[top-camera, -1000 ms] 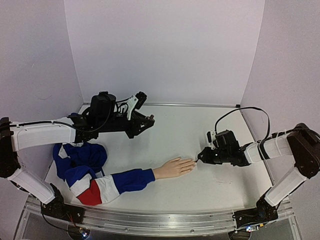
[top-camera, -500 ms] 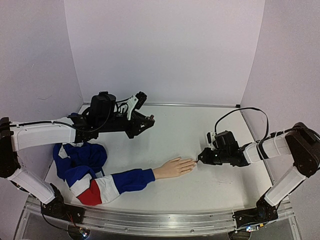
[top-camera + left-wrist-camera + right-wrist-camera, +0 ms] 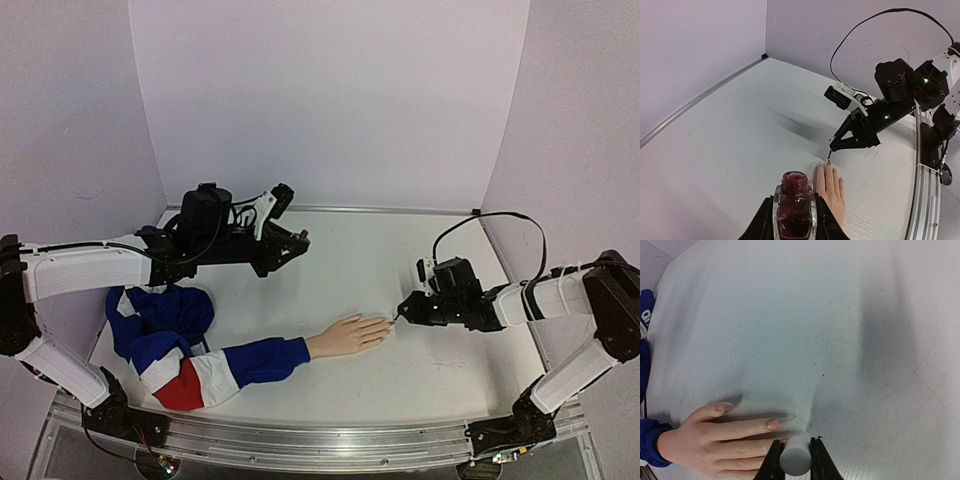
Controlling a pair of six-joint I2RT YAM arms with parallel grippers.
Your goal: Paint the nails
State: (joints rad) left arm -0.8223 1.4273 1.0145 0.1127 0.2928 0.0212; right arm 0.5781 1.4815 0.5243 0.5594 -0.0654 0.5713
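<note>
While the right gripper [image 3: 404,308] clamps the brush cap [image 3: 794,459] just beside the hand's [image 3: 715,442] nails [image 3: 773,424], the left gripper [image 3: 293,241] grips the open bottle [image 3: 794,202], well apart from that hand.

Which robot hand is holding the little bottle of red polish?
The left gripper: its jaws clamp the open dark-red polish bottle. The right gripper holds only the pale brush cap, near the nails.

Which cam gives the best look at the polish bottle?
Left wrist: the polish bottle fills the foreground, uncapped, clamped in the left tool. Top external shows only that tool, bottle too small to make out. Right wrist misses it.
</note>
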